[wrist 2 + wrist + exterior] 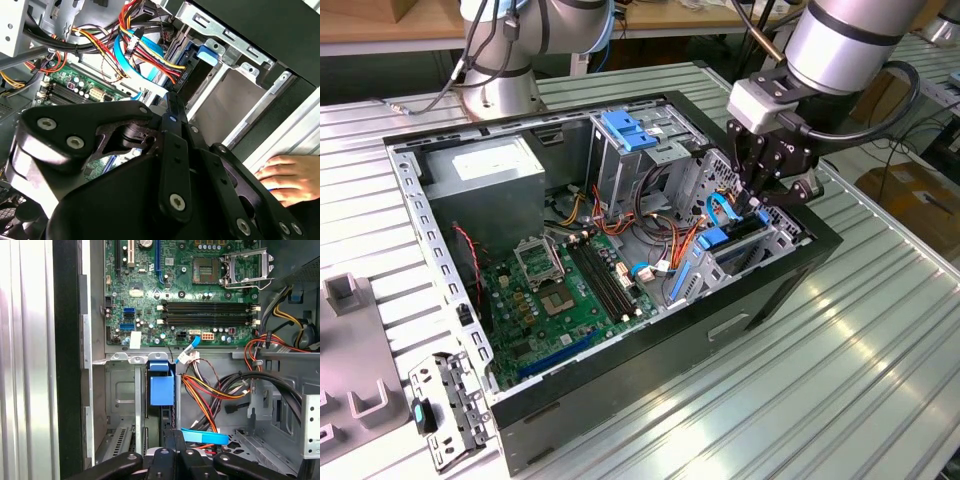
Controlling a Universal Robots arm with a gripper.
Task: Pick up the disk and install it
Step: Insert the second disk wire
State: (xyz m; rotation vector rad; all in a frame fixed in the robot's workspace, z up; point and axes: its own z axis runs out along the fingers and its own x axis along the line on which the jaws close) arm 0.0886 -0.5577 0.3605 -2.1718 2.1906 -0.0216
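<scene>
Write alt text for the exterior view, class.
A robot arm's end effector reaches into a drive bay at the corner of an open computer case on a ribbed metal table. The green motherboard lies exposed inside.

A robotics lab or assembly workshop: an opened computer case (pixel 620 250) with its green motherboard (pixel 565 290) bared lies on a ribbed aluminium table (pixel 840 360), a robot arm's base (pixel 500 90) bolted beside it, wooden workbenches (pixel 380 25) and cardboard boxes (pixel 910 190) behind.
</scene>
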